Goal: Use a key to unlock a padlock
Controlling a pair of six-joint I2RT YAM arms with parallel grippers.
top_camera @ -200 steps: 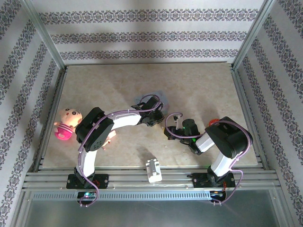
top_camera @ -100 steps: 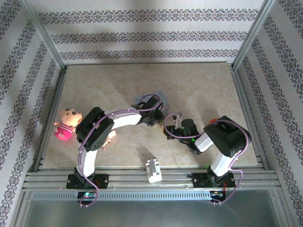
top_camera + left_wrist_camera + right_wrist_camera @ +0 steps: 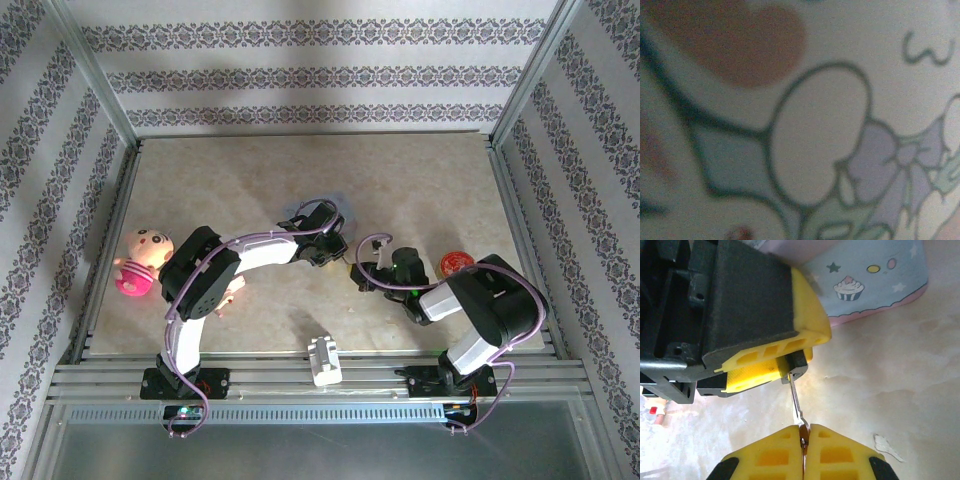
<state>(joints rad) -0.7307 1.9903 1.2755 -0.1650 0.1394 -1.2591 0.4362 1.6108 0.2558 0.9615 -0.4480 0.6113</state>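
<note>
In the right wrist view my right gripper (image 3: 803,434) is shut on the bow of the thin silver key (image 3: 796,400). The key's blade runs up into the bottom of the tiny dark padlock (image 3: 798,361). The padlock is clamped between the yellow fingers (image 3: 805,305) of my left gripper (image 3: 338,257), which is shut on it; its shackle is hidden. From above, my right gripper (image 3: 362,276) meets the left at the table's middle. The left wrist view is a blurred close-up of a printed surface.
The lilac tin (image 3: 870,280), printed with a cupcake, lies just behind the left gripper. A pink doll (image 3: 140,262) sits at the left edge, a white blocky piece (image 3: 323,360) at the front rail, and a red round object (image 3: 455,263) beside the right arm.
The right arm's elbow has swung right and forward, uncovering the red round object. The right gripper has barely moved. The left arm holds still.
</note>
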